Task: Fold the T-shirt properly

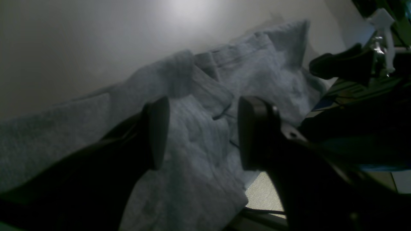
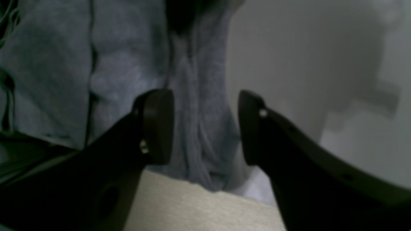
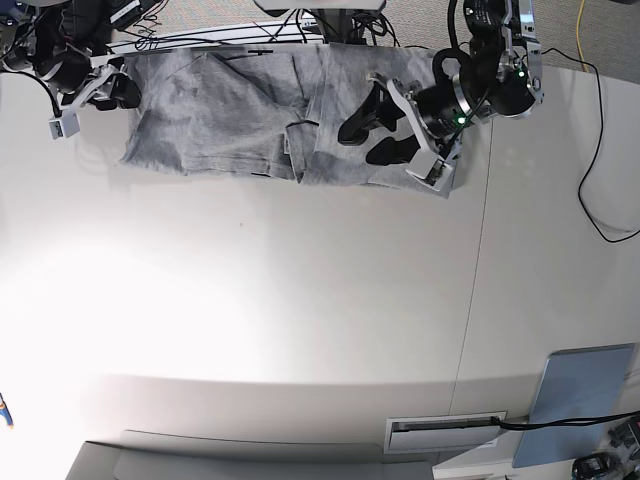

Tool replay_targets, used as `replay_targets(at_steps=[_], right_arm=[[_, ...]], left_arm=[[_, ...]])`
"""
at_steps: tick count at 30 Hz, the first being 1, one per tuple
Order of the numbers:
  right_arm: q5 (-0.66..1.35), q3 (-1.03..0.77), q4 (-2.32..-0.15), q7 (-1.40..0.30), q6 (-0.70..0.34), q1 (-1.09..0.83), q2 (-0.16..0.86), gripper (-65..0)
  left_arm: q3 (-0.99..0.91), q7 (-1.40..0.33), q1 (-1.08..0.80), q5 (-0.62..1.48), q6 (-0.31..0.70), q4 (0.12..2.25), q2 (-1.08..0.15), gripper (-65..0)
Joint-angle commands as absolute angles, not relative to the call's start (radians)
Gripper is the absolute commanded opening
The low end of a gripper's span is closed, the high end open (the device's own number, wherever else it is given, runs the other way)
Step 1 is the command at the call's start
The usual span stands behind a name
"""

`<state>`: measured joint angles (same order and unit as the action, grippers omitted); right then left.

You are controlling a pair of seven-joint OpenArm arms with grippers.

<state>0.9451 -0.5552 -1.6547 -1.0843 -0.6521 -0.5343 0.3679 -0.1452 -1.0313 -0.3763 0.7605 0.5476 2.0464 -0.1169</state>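
Observation:
The heather-grey T-shirt (image 3: 220, 120) lies rumpled along the table's far edge, plain side up, with a fold ridge near its middle. No lettering shows. My left gripper (image 3: 372, 138) hovers open over the shirt's right part. In the left wrist view its jaws (image 1: 202, 134) stand wide apart with wrinkled grey cloth (image 1: 199, 160) between them. My right gripper (image 3: 112, 90) is open at the shirt's left end. In the right wrist view its jaws (image 2: 205, 128) straddle the shirt's edge (image 2: 199, 96), holding nothing.
The white table (image 3: 300, 300) stretches toward the near side. Cables (image 3: 200, 35) crowd the far edge behind the shirt. A black cable (image 3: 600, 160) runs down the right. A blue-grey panel (image 3: 580, 390) sits at the near right corner.

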Motion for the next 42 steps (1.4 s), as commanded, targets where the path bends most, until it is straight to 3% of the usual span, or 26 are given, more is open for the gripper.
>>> replay_targets(at_steps=[1, 9, 16, 24, 39, 42], right_arm=[[0.972, -0.564, -1.665, -1.066, -0.658, -0.527, 0.388, -32.4], [0.971, -0.539, -1.664, -1.201, -0.657, -0.479, 0.388, -32.3], [0.898, -0.435, -1.615, -1.112, -0.552, -0.479, 0.387, -32.3], [0.982, -0.372, -1.607, -1.152, -0.562, -0.479, 0.374, -32.3], [0.941, -0.288, -1.607, -1.083, -0.562, -0.479, 0.356, -32.5], [0.931, -0.287, -1.607, -1.084, -0.564, -0.464, 0.331, -36.0]], left_arm=[[-0.146, -1.014, -0.374, 0.778, 0.551, 2.066, -0.120, -30.5], [-0.146, -1.009, -0.374, 0.779, 0.552, 2.066, -0.119, -30.5], [-0.146, -1.013, -0.374, 0.778, 0.551, 2.066, -0.120, -30.7], [-0.146, -1.013, -0.374, 0.778, 0.551, 2.066, -0.119, -30.7], [-0.146, -1.022, -0.374, 0.778, 0.551, 2.066, -0.120, -30.7], [-0.146, -1.025, -0.374, 0.778, 0.551, 2.066, -0.120, -30.7]])
